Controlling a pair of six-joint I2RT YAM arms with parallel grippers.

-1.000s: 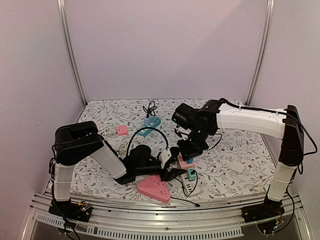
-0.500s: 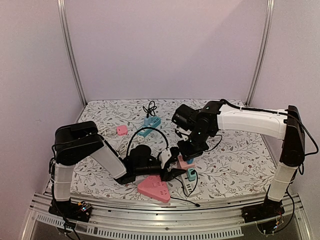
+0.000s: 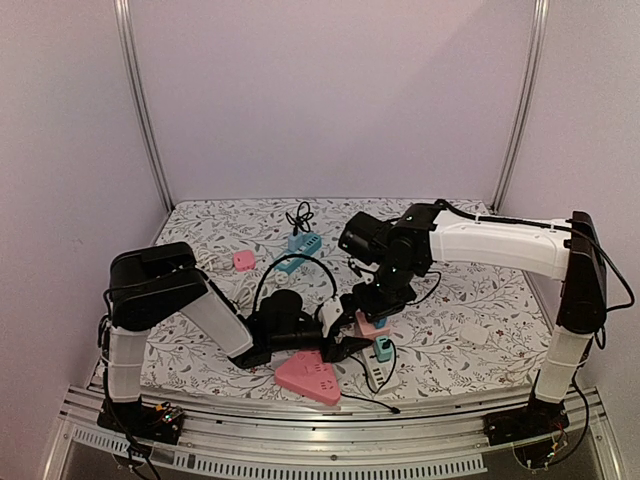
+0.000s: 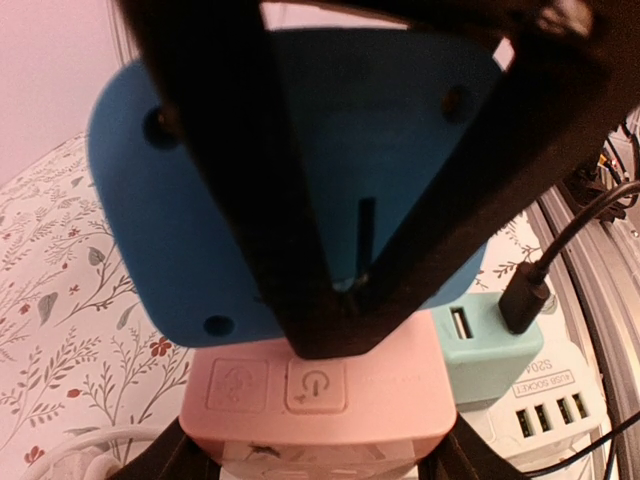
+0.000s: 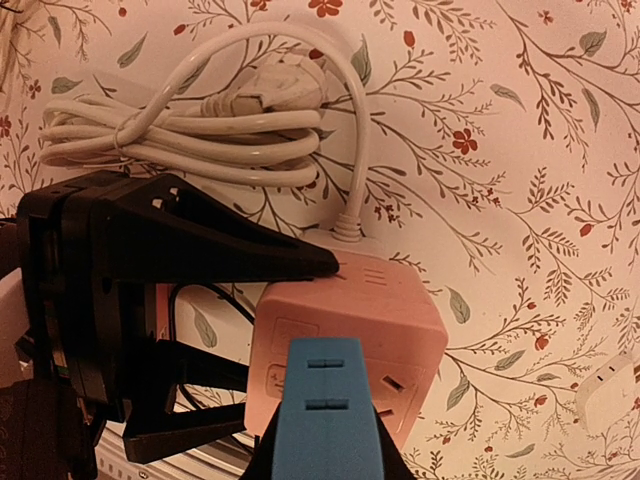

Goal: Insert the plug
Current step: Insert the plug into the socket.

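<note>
A pink socket cube [image 5: 400, 320] stands on the flowered cloth, with a white cord leaving its far side. My left gripper [image 4: 312, 466] is shut on the pink cube [image 4: 315, 390], one black finger [image 5: 250, 255] on each side of it. My right gripper [image 5: 325, 455] is shut on a blue plug [image 5: 325, 400] and holds it just above the cube's top face. In the left wrist view the blue plug [image 4: 190, 210] hangs right over the cube, and the right gripper's dark fingers [image 4: 230, 150] cross it. The plug's pins are hidden.
A teal USB adapter [image 4: 490, 345] with a black cable sits in a white power strip [image 4: 540, 410] beside the cube. A coiled white cord [image 5: 190, 120] lies beyond it. A pink triangular strip [image 3: 308, 377], a blue strip [image 3: 303, 245] and a small pink block [image 3: 243, 260] lie around.
My right arm's wrist has edged slightly to the left with the plug. The left arm and the cube have not moved.
</note>
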